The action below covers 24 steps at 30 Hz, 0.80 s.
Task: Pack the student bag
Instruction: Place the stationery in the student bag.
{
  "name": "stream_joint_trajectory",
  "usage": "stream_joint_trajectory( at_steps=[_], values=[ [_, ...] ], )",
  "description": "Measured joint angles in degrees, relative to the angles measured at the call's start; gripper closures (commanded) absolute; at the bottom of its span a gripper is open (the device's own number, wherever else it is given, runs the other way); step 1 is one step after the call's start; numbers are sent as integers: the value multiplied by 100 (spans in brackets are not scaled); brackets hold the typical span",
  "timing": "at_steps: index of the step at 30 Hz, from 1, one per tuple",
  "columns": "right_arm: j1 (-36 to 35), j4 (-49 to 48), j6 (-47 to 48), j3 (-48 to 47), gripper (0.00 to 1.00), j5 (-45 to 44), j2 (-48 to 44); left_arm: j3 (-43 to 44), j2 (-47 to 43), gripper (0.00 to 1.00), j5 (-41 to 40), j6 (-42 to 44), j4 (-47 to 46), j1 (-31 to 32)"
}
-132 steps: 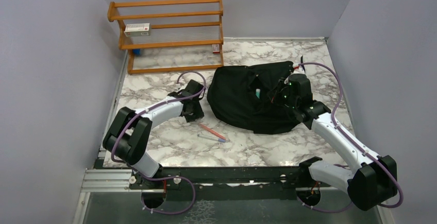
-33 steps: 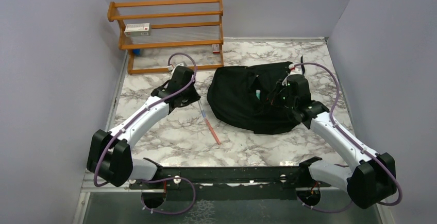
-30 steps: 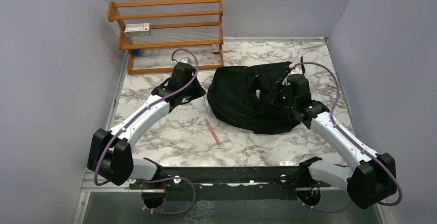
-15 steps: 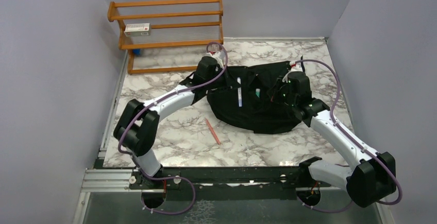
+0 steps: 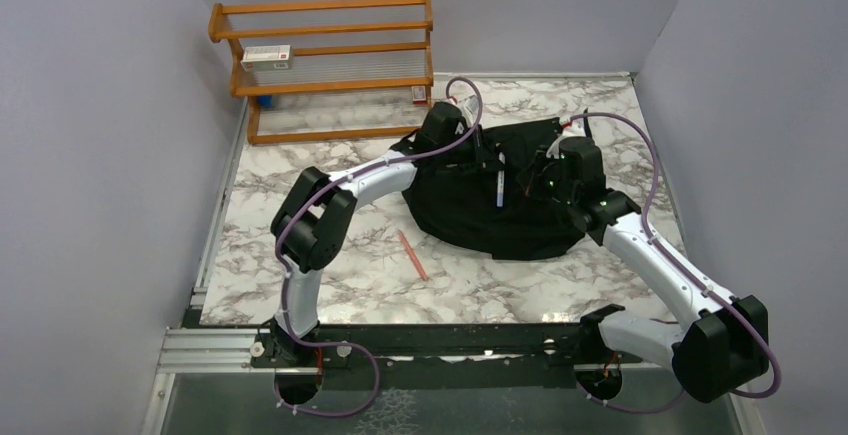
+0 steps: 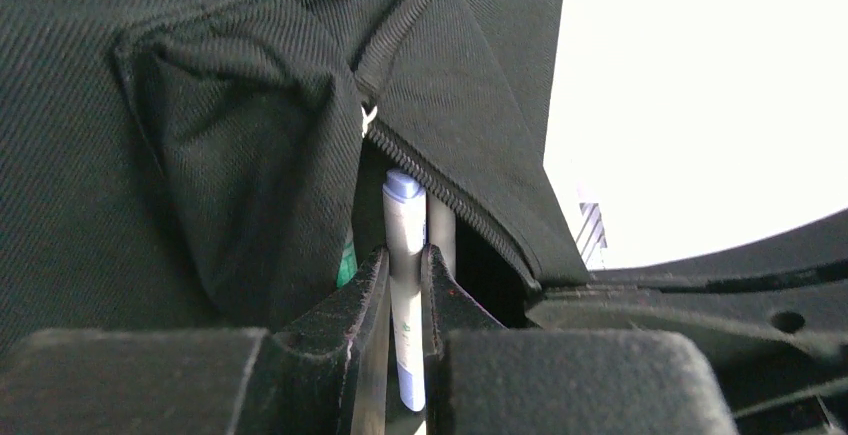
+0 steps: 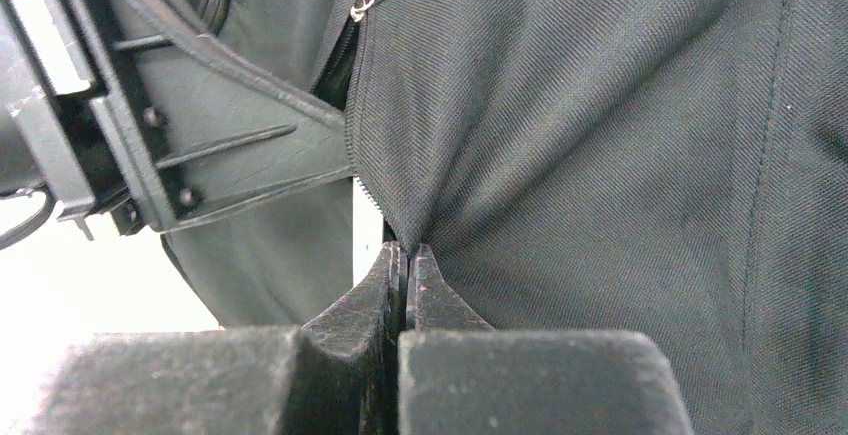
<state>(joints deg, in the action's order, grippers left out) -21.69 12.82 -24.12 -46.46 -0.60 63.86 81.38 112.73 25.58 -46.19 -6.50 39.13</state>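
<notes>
A red pen (image 5: 412, 255) is seen on the marble table (image 5: 470, 290), low and left of centre. Beyond it, right of centre, the student bag (image 5: 455, 215) is spread out: black woven fabric, slumped and creased, a zipper (image 6: 440, 193) lining its mouth. It is judged soft, light and shapeless, best taken by the hem beside the zipper. That hem is pinched in the right pincer (image 7: 405, 255). A white, blue-capped pen (image 6: 404, 225) is clamped in the left pincer (image 6: 405, 260), aimed at the opening. At upper left a wooden rack (image 5: 320, 4) is seen.
</notes>
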Motion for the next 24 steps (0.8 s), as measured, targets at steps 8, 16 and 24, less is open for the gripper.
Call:
stream_joint_trajectory(
  at_steps=[8, 16, 24],
  values=[
    [2, -101, 26, 0, 99, 166, 0, 826, 562, 100, 105, -33, 413, 0],
    [7, -179, 37, 2, 99, 323, 0, 1283, 868, 100, 177, -186, 452, 0],
    [39, -273, -103, 46, 99, 376, 0, 1661, 1147, 90, 164, -409, 507, 11]
  ],
)
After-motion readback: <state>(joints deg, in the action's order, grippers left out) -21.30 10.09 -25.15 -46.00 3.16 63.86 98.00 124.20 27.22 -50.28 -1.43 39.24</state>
